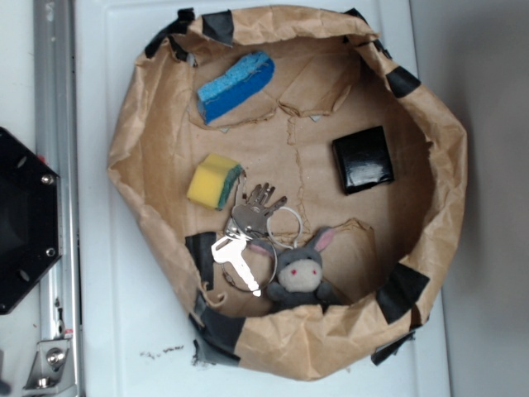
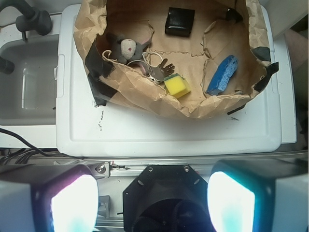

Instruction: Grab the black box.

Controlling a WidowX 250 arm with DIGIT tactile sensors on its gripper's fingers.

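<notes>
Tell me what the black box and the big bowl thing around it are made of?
The black box looks like glossy plastic or a shiny wrapped case; light glints off its top, so I can't be sure which. The bowl looks like crumpled brown paper, wrinkled and creased, patched with matte black tape.

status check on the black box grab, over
Gripper open, fingers apart, well back from the paper bowl. Black box lies flat on the bowl floor, untouched. Nothing on top of it; keys and plush toy sit clear.

White plastic tabletop; grey sink beside; metal rail.
</notes>
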